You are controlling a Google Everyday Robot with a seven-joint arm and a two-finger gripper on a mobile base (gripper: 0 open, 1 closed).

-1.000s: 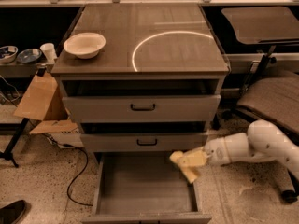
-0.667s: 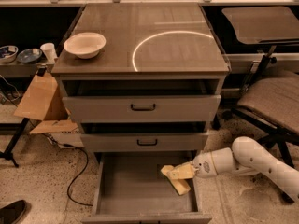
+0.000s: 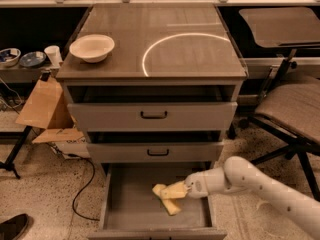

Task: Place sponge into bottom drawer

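The pale yellow sponge (image 3: pixel 169 199) hangs low inside the open bottom drawer (image 3: pixel 130 204), bent, its lower end close to or touching the grey floor right of the middle. My gripper (image 3: pixel 180 190) reaches in from the right on a white arm (image 3: pixel 250 181) and is shut on the sponge's upper end. The two upper drawers (image 3: pixel 152 116) with black handles are slightly pulled out.
A white bowl (image 3: pixel 92 47) sits on the cabinet top at the left. A chair (image 3: pixel 295 109) stands to the right. A cardboard box (image 3: pixel 42 104) and a black cable (image 3: pixel 82 194) lie on the floor at the left. A shoe (image 3: pixel 12 226) is at bottom left.
My gripper has moved left and down with the sponge, from beside the drawer's right edge to low inside the bottom drawer.
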